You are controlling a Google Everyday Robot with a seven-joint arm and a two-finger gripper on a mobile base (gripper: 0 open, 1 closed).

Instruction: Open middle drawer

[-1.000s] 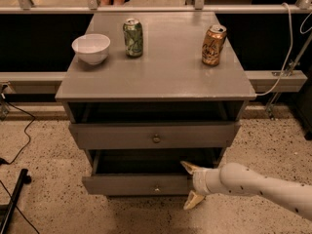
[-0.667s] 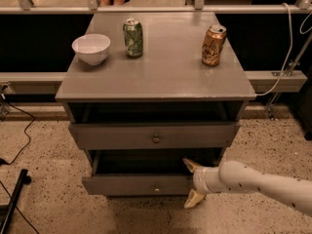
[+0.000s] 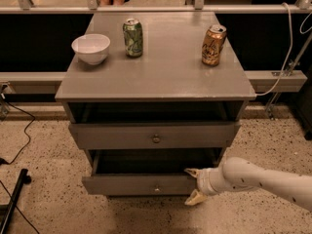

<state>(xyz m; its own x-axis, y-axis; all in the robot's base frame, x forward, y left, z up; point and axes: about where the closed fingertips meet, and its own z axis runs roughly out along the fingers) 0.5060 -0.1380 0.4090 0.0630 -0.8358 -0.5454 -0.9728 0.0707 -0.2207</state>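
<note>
The grey cabinet has two drawers showing. The middle drawer is the lower one, with a flat front and a small round knob. It stands pulled out, further than the top drawer, and its dark inside shows. My gripper comes in from the right on a white arm. It is at the right end of the middle drawer's front. Its fingers are spread, one above and one below the front's edge. It holds nothing loose.
On the cabinet top stand a white bowl, a green can and an orange can. A black cable and a dark stand foot lie on the speckled floor at left. A rail and ledge run behind.
Hardly anything: my gripper stays at the right end of the middle drawer's front, and the drawer stays pulled out the same amount.
</note>
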